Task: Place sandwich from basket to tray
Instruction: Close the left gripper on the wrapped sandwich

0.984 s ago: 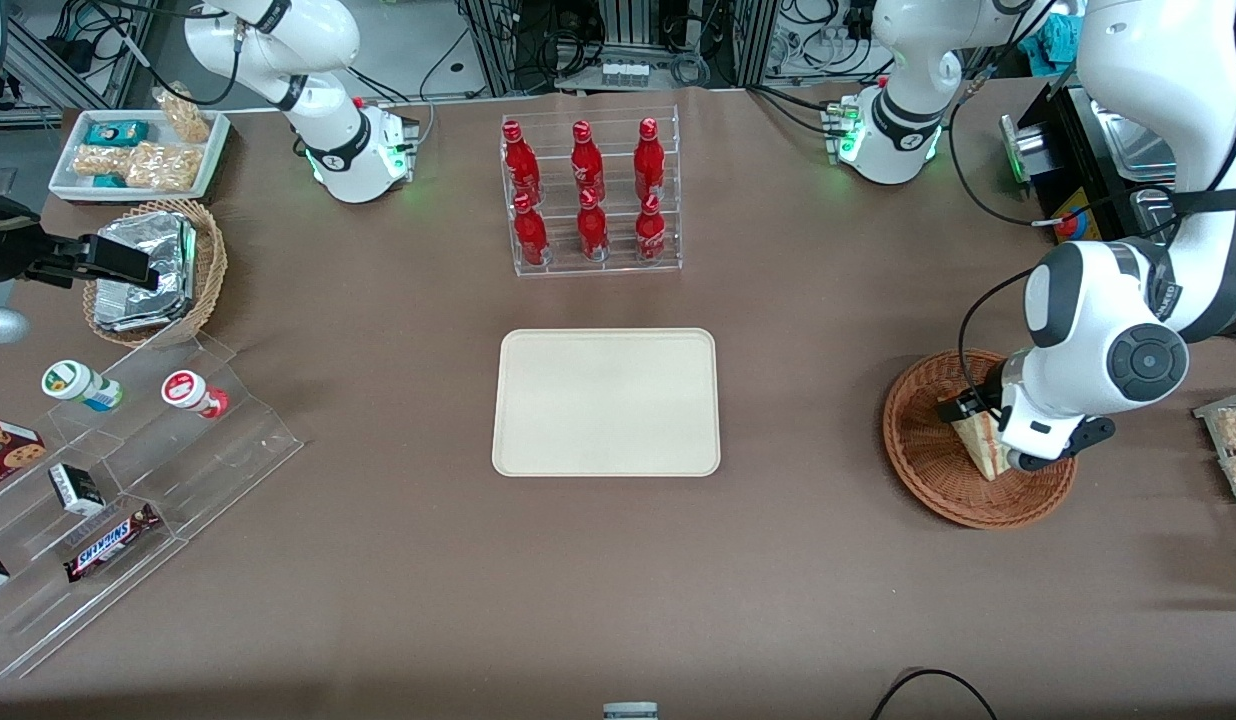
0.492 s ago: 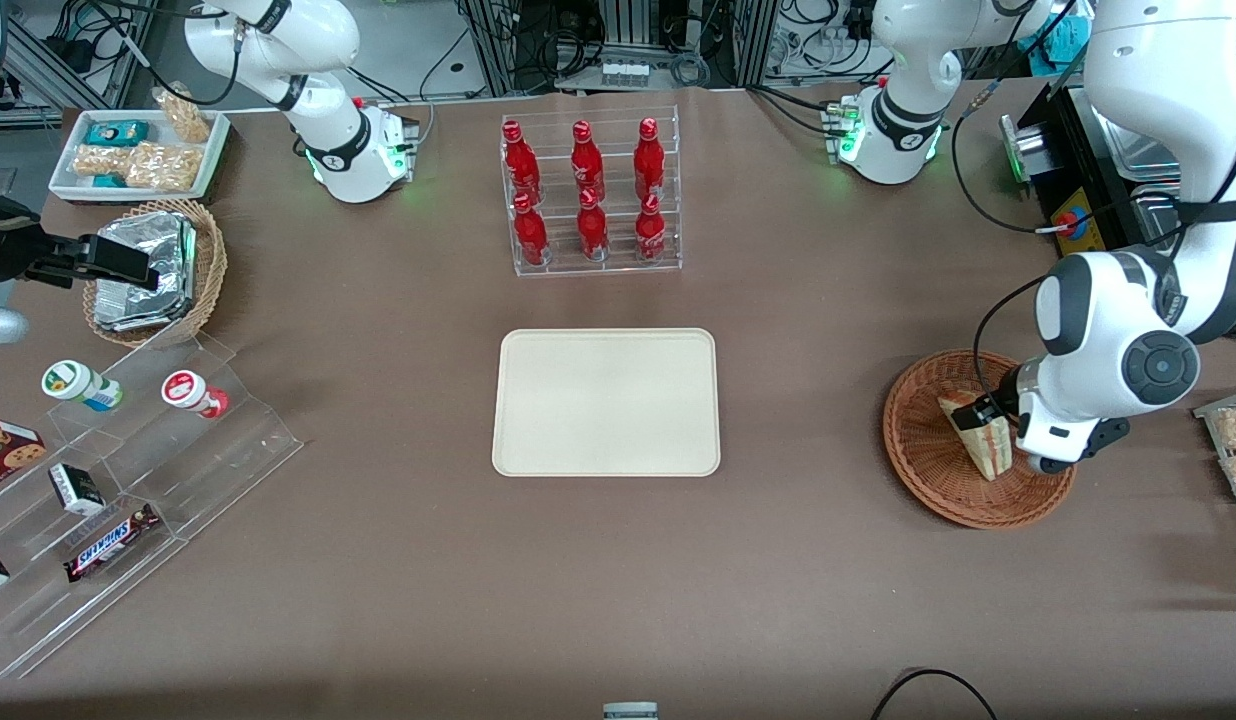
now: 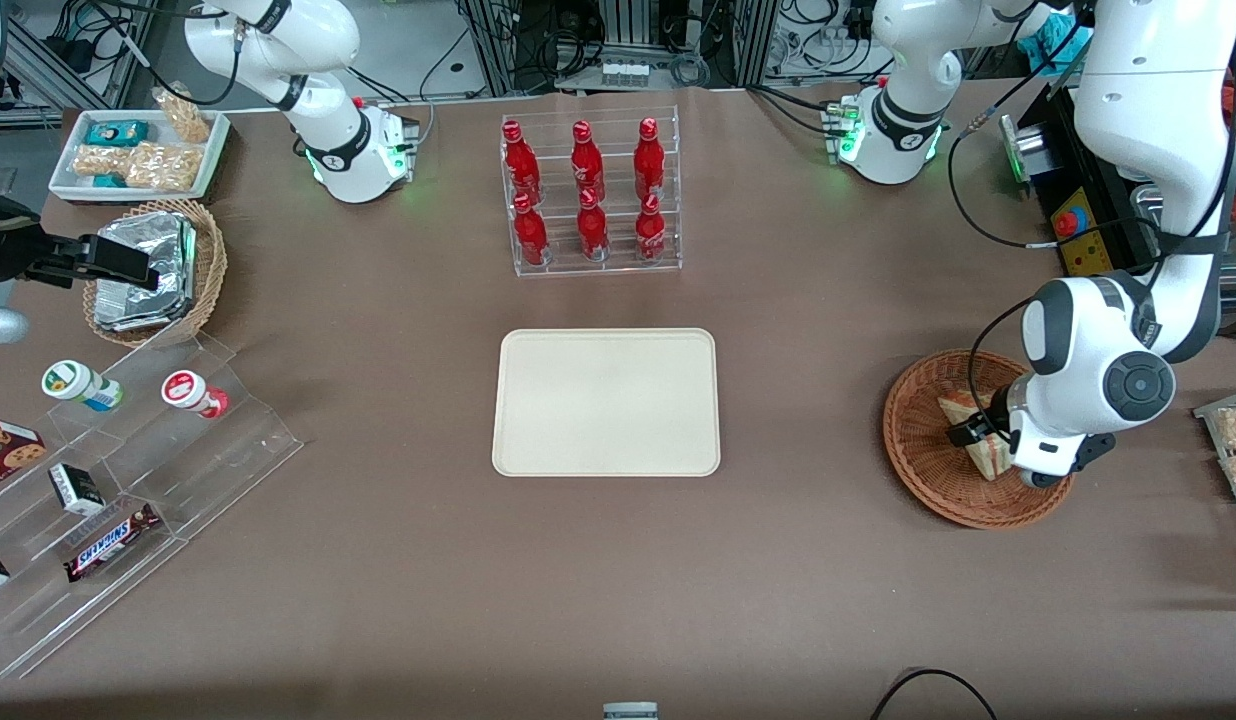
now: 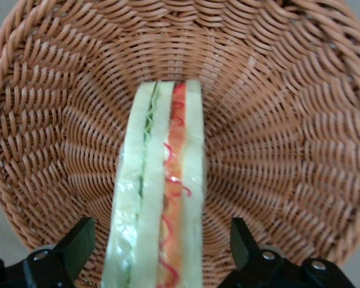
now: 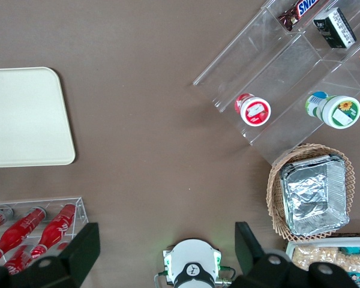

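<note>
The sandwich (image 4: 162,198), a wedge of white bread with red and pale layers, stands on edge in the reddish-brown wicker basket (image 4: 288,120). My gripper (image 4: 159,243) is open and straddles it, one black finger on each side with a gap to the bread. In the front view the basket (image 3: 918,470) sits toward the working arm's end of the table. There the gripper (image 3: 981,440) hangs over the sandwich (image 3: 990,458), and the wrist hides part of it. The cream tray (image 3: 608,400) lies mid-table with nothing on it, also seen as the tray (image 5: 24,117).
A clear rack of red bottles (image 3: 590,195) stands farther from the front camera than the tray. Toward the parked arm's end are a tan basket of foil packets (image 3: 153,270), a white tray of snack packets (image 3: 138,150) and a stepped acrylic shelf with snacks (image 3: 128,470).
The working arm's wrist has moved down, settling over the sandwich so that it hides more of it. The sandwich stays in the basket.
</note>
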Tool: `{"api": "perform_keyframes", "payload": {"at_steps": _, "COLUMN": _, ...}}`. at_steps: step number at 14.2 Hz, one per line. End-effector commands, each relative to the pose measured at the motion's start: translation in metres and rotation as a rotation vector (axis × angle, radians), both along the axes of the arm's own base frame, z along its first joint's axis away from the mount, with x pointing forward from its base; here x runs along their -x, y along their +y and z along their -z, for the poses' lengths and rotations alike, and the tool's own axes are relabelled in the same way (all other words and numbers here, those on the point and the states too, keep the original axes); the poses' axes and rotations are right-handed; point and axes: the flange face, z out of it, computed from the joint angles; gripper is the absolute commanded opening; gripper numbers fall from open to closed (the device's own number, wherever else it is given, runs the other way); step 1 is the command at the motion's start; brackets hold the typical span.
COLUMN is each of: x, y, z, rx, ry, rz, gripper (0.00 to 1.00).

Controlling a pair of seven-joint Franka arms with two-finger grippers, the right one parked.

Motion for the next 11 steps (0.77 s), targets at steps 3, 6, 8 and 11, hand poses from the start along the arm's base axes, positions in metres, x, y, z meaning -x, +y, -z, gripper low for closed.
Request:
{"api": "perform_keyframes", "payload": {"at_steps": 3, "x": 0.0, "y": 0.002, "z": 0.002, "rx": -0.012, "ry": -0.01, "rz": -0.004, "gripper": 0.41}}
{"api": "perform_keyframes", "payload": {"at_steps": 6, "x": 0.003, "y": 0.001, "z": 0.0, "rx": -0.012, "ry": -0.008, "rz": -0.003, "gripper": 0.26}}
{"api": "perform_keyframes", "payload": {"at_steps": 8, "x": 0.002, "y": 0.001, "z": -0.009, "rx": -0.013, "ry": -0.017, "rz": -0.002, "gripper": 0.24}}
{"api": "perform_keyframes", "payload": {"at_steps": 11, "x": 0.002, "y": -0.013, "z": -0.043, "rx": -0.013, "ry": -0.036, "rz": 0.022, "gripper": 0.22}}
